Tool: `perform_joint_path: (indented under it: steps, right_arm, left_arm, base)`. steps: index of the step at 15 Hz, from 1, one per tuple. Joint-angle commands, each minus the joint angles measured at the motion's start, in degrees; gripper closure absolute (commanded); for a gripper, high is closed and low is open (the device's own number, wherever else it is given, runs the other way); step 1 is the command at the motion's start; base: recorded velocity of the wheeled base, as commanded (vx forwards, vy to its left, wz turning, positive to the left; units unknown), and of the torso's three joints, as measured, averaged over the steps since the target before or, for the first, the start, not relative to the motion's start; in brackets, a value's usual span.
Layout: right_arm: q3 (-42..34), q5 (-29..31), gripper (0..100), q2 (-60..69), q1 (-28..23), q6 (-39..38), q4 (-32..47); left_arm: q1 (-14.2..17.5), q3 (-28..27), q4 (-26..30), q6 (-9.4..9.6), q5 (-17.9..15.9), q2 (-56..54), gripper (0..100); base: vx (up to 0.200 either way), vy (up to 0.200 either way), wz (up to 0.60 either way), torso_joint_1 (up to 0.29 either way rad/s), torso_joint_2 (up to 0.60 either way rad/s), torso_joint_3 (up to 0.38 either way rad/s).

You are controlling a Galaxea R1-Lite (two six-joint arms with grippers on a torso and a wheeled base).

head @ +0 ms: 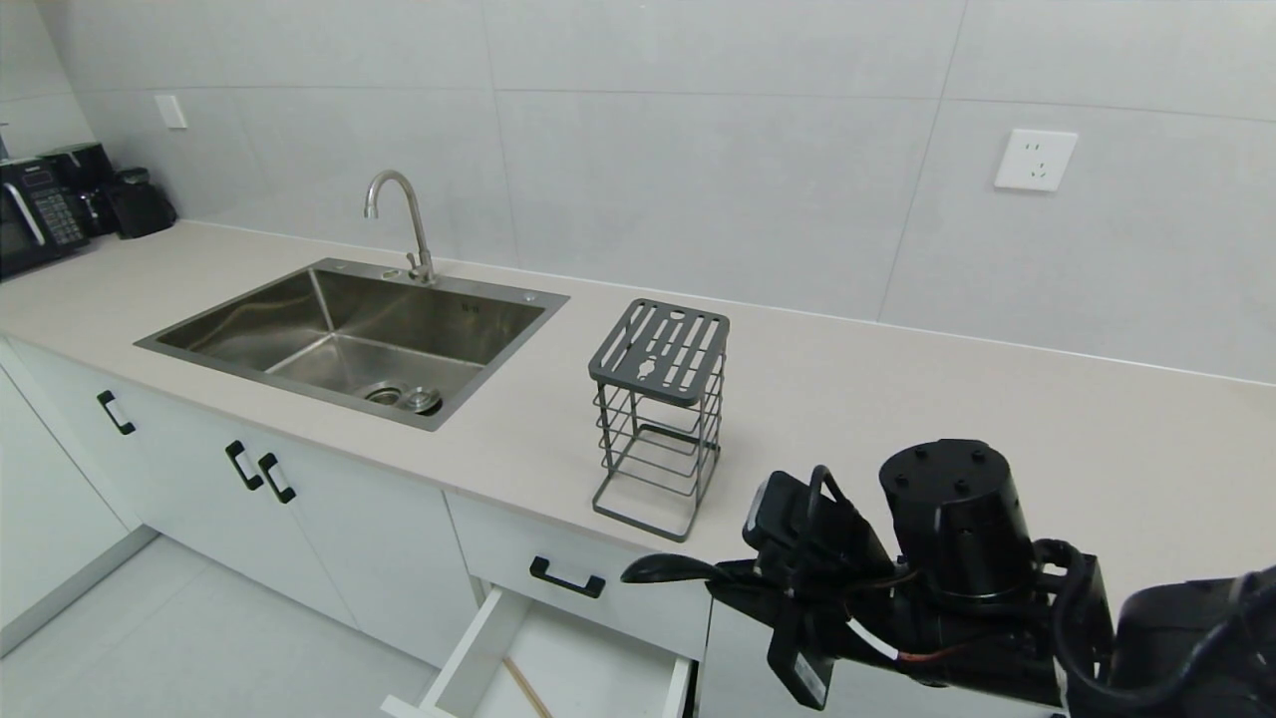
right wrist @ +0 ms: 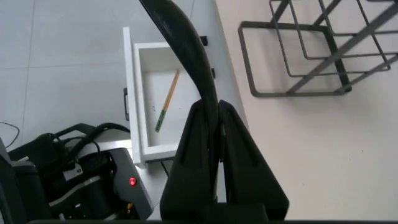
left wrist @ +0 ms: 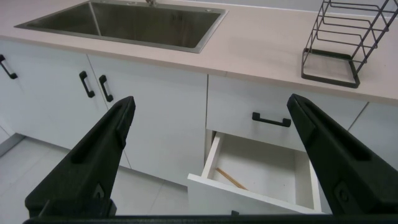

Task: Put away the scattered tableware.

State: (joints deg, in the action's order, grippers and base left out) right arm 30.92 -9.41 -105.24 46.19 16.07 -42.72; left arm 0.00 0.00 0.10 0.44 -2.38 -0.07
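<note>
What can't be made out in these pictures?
Black utensil in the right pincer: in the right wrist view, its far end is cut off by the top edge.
Drawer: in the head view, cut off by the bottom edge.
Rack: in the left wrist view, its top is cut off.

Head camera overlooks the counter (head: 897, 399); 3 views share rack (head: 658, 349) (and open drawer (head: 578, 668)).

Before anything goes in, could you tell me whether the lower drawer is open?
Open: the drawer juts out, a chopstick visible inside.
</note>
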Motion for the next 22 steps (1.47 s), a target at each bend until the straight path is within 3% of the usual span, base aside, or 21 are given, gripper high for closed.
perform_joint_path:
  steps: [1,3,4,7,14,22]
  right_arm:
    - [3.2,0.1,100,-2.8,3.7,-4.5,-0.3]
    - [7.6,1.4,100,-5.8,7.6,-10.0,-0.5]
    - [10.5,5.0,100,-8.9,10.0,-12.7,-0.7]
    - [10.6,7.7,100,-15.5,12.6,-18.7,-0.6]
    - [23.2,3.3,100,-21.6,13.2,-19.1,-0.4]
    - [24.0,3.6,100,-22.5,13.3,-19.1,-0.4]
  left_arm:
    - [0.0,0.0,0.0,0.00,0.0,0.1,0]
    - [0.0,0.0,0.0,0.00,0.0,0.1,0]
    - [0.0,0.0,0.0,0.00,0.0,0.1,0]
    - [0.0,0.0,0.0,0.00,0.0,0.1,0]
    - [0.0,0.0,0.0,0.00,0.0,0.1,0]
    - [0.0,0.0,0.0,0.00,0.0,0.1,0]
  base:
    - [0.000,0.000,0.00,0.000,0.00,0.000]
    - [0.000,0.000,0.00,0.000,0.00,0.000]
    - [0.000,0.000,0.00,0.000,0.00,0.000]
    - [0.000,0.000,0.00,0.000,0.00,0.000]
    - [0.000,0.000,0.00,0.000,0.00,0.000]
    - [0.000,0.000,0.00,-0.091,0.18,0.090]
